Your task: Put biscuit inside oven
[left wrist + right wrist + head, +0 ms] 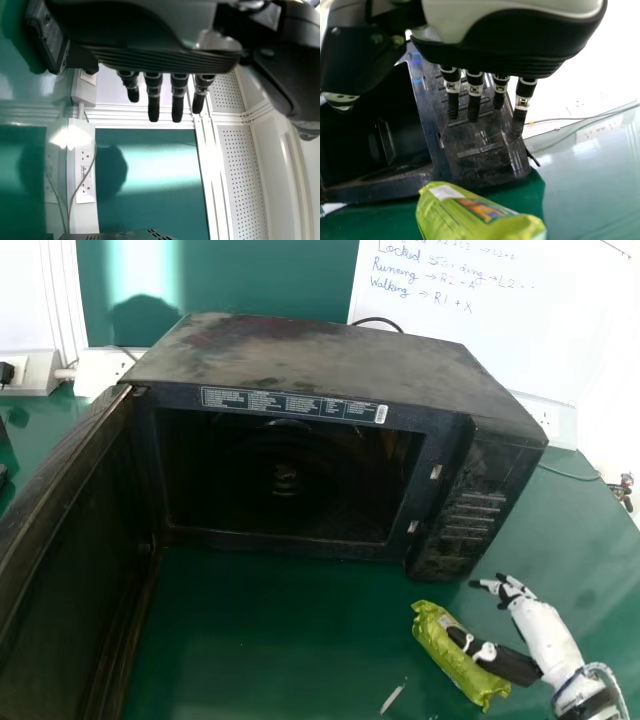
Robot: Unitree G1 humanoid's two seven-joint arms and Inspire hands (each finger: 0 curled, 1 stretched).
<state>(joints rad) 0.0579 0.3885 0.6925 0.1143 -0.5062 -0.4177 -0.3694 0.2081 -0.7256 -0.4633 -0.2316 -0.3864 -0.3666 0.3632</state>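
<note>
Nearest the camera in the head view, the robot's right hand (540, 628) is hovering at the lower right, over and beside the biscuit packet (448, 656). Its fingers (473, 97) are extending straight with gaps between them, and its thumb is standing well apart from them, so the hand is staying wide rather than curling round anything. In the head view the thumb is crossing in front of the packet; whether it is touching the wrapper, I cannot tell.

The green packet is lying aslant on the green tabletop (280, 640), outside the oven (300, 355) and near its front corner below the control panel (468, 505). One end is pointing towards the oven, and the right wrist view is showing a white patch and an orange picture on the wrapper.

Dark and boxy, the oven is standing with its door (75, 515) swinging wide open at the left, leaving the cavity (285, 495) facing forward. A pale sliver (393, 699) is resting on the tabletop near the packet. Behind the oven a whiteboard (570, 340) is bearing handwriting, and a socket strip (103, 370) is sitting beyond the oven's left back corner.

In the left wrist view the left hand (155, 57) is hanging with its fingers straight and slightly apart, before a wall with sockets (86, 175) and perforated panels (242, 175).
</note>
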